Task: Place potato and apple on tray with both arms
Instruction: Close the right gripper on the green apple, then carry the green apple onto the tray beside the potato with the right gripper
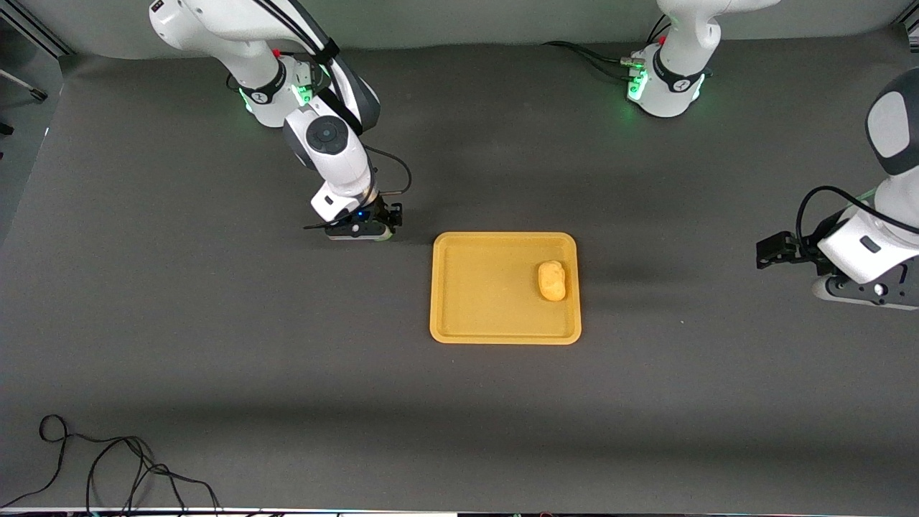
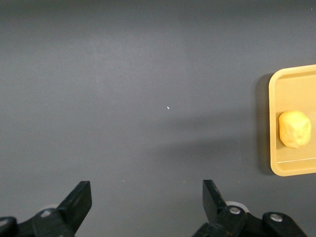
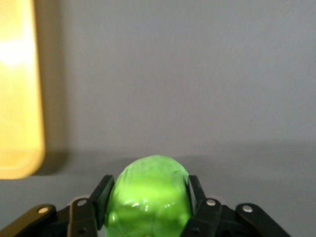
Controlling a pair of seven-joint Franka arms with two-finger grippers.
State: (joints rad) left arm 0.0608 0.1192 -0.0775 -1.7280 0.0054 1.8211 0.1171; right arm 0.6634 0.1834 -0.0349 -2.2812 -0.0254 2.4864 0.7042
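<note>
Potato [image 1: 552,280] on tray [image 1: 474,323]; apple [image 3: 149,197] gripped beside it.
Right end effector [image 1: 362,231] clasps the apple above the bench [image 1: 215,359], seen best by its wrist camera; left end effector [image 2: 145,205] spread, waiting.

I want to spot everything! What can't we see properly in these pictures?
- Apple: the right claw hides nearly all of it in the front view; the right wrist view cuts off its lower part.
- Tray: cut by the edge in both wrist views.
- Left claw: partly off the front view's edge.
</note>
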